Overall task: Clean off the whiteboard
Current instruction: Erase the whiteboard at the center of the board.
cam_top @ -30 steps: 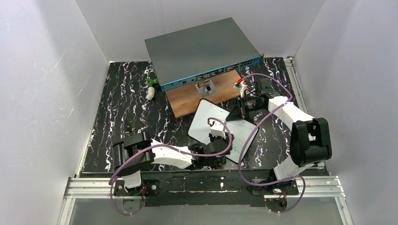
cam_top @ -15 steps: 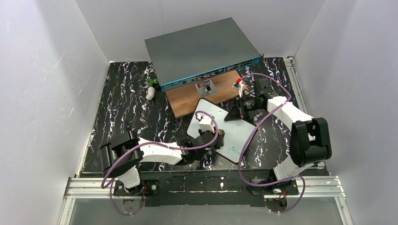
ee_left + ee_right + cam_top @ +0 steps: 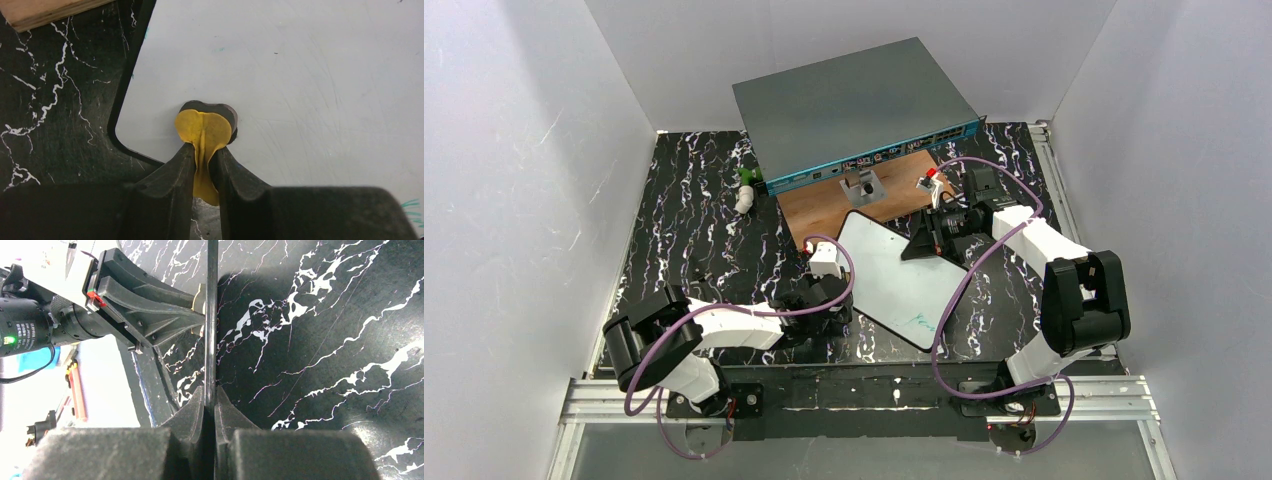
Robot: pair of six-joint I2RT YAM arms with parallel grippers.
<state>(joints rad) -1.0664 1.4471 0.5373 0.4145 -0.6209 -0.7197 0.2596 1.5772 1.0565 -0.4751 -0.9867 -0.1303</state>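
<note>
Mid-table, with the right gripper (image 3: 210, 395) clamped tight on the far edge of the whiteboard (image 3: 894, 270), the left gripper (image 3: 204, 149), pinched nearly closed on a yellow cloth (image 3: 204, 125) at the left corner, should press flat and sweep toward the green marks (image 3: 921, 321).

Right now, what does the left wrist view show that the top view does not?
Only left wrist: a yellow cloth pinched in the left pincer and pressed on the whiteboard near its corner. Only top: the right pincer on the whiteboard's far edge, and the grey box. Both: whiteboard, marbled table, wooden board, green marks.
</note>
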